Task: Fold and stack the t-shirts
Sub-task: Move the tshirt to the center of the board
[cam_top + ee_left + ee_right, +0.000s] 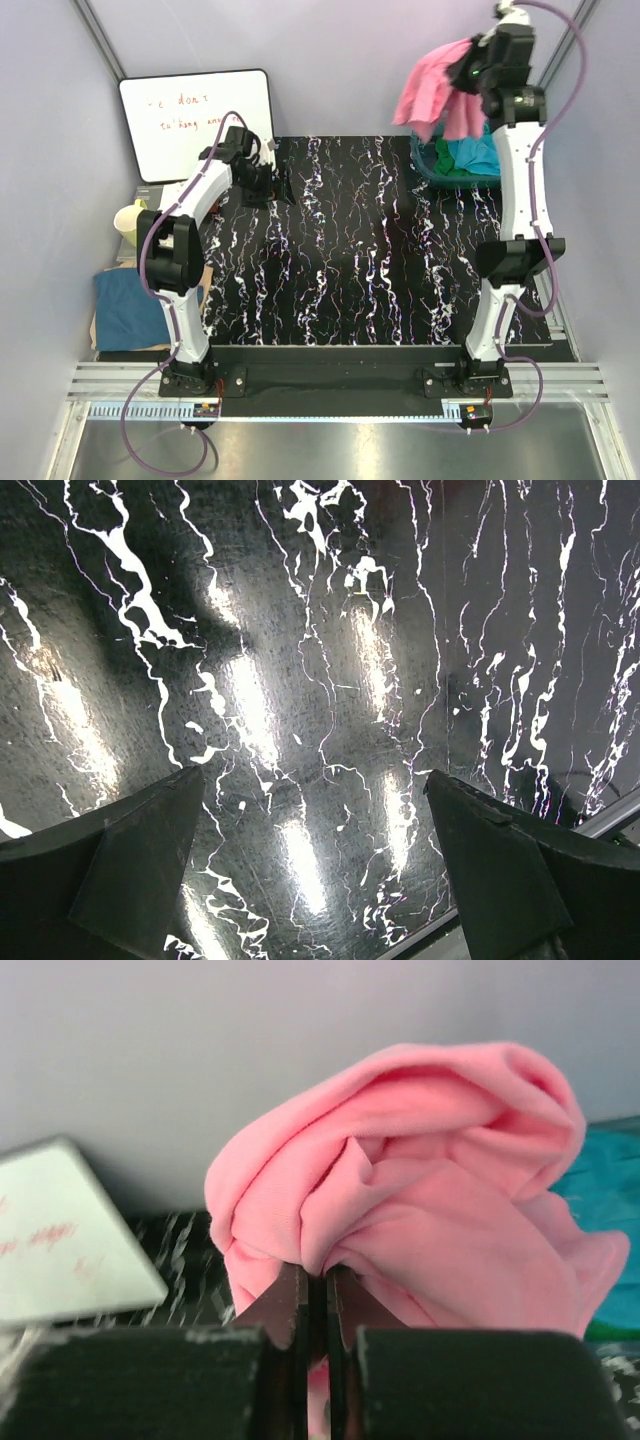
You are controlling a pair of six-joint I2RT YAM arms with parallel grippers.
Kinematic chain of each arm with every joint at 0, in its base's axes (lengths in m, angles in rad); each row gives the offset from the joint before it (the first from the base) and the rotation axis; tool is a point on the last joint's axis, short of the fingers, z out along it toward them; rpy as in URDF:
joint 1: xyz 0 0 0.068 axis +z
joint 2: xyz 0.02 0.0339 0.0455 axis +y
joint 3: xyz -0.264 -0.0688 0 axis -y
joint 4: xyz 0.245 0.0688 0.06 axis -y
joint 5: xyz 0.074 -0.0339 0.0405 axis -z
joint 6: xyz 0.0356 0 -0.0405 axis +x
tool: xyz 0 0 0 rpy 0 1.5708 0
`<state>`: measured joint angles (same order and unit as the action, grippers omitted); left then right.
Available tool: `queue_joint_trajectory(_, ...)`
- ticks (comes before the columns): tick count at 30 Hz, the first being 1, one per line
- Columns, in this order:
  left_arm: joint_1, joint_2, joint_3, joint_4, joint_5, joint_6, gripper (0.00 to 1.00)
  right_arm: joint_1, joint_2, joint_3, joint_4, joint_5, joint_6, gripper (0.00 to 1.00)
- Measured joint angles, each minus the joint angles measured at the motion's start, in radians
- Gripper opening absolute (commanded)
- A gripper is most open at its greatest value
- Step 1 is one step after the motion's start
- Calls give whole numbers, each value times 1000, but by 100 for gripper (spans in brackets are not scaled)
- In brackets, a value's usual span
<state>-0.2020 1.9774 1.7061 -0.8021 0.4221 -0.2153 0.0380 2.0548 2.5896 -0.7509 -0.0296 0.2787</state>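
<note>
The pink t-shirt [420, 1190] is bunched up and hanging from the right gripper [318, 1285], which is pinched tight on a fold of it. It's held high over the teal basin [424, 165] at the far right corner of the tabletop [370, 260]. A turquoise shirt [478, 155] is lying in the basin. A dark blue shirt [130, 305] sits at the tabletop's front left corner. The left gripper [315, 780] hovers over bare tabletop near the whiteboard [195, 120], its 2 fingers spread wide and holding nothing.
</note>
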Motion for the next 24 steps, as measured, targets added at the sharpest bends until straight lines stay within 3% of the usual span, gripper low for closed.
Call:
queue_joint_trajectory(6,0,-13,-9,18,-13,-12,99,203,-136,-296,-27,-106,-12,0)
queue_joint_trajectory(11,0,-63,-49,49,-38,-28,99,266,-235,-703,-30,-229,11,0)
queue_joint_trajectory(13,0,-93,-79,55,-44,-37,99,267,-256,-884,-27,-266,20,22)
queue_joint_trajectory(15,-1,-121,-106,57,-45,-45,99,267,-248,-1030,-40,-293,26,37)
queue_joint_trajectory(16,-2,-135,-121,62,-45,-45,99,267,-241,-1078,-47,-300,30,58)
queue_joint_trajectory(18,-16,-163,-151,64,-44,-45,99,267,-233,-1167,-60,-305,30,81)
queue_joint_trajectory(19,-29,-173,-162,65,-43,-41,99,267,-234,-1200,-63,-302,28,100)
queue_joint_trajectory(24,-188,-185,-189,76,-47,-18,99,267,-320,-1228,-54,-237,32,100)
